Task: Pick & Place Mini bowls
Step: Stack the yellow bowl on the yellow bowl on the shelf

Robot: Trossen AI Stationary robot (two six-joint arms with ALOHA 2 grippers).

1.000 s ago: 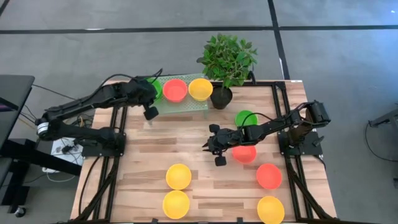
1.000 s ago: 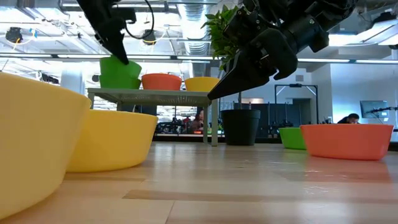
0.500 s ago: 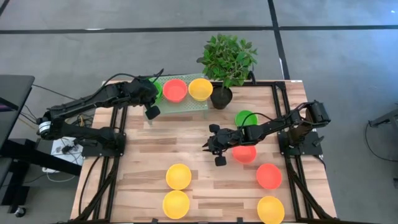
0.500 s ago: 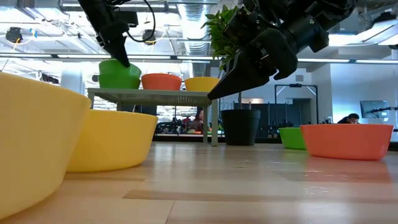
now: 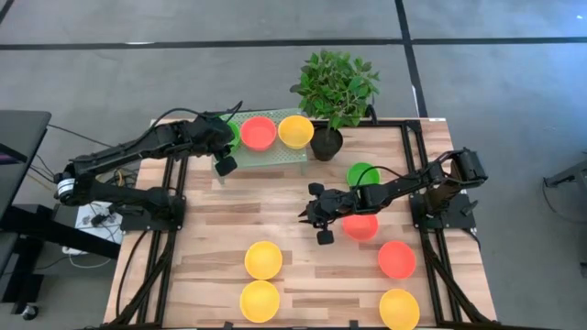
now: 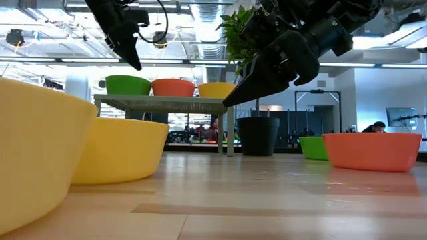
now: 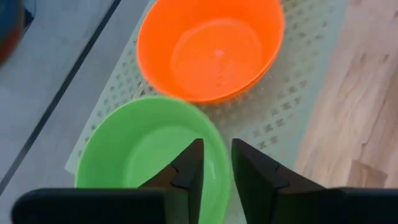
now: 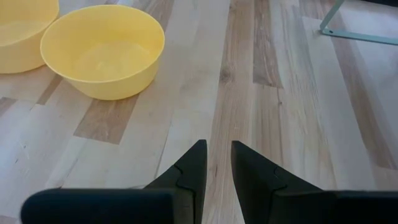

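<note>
Three mini bowls stand in a row on a raised perforated rack (image 5: 275,151) at the table's far side: green (image 6: 128,85), red-orange (image 5: 258,133) and yellow (image 5: 295,131). My left gripper (image 7: 217,155) is open just above the green bowl's near rim; in the low view its fingertip (image 6: 135,63) is clear of the bowl. My right gripper (image 5: 304,217) hangs open over the middle of the table with nothing between its fingers. More mini bowls rest on the wood: two yellow (image 5: 263,259) at the near left, and green (image 5: 363,173), red (image 5: 360,225), red (image 5: 396,259) and yellow (image 5: 399,308) on the right.
A black plant pot (image 5: 326,144) with a leafy plant stands just right of the rack. Dark frame rails (image 5: 408,165) run along the table's left and right sides. Bare wood lies between the rack and the near yellow bowls.
My left gripper has let go of the green bowl. The bowl hung tilted at the fingers above the rack's left end; it has come down and now sits level on the rack, with the fingertips just above it. My right arm has kept still.
</note>
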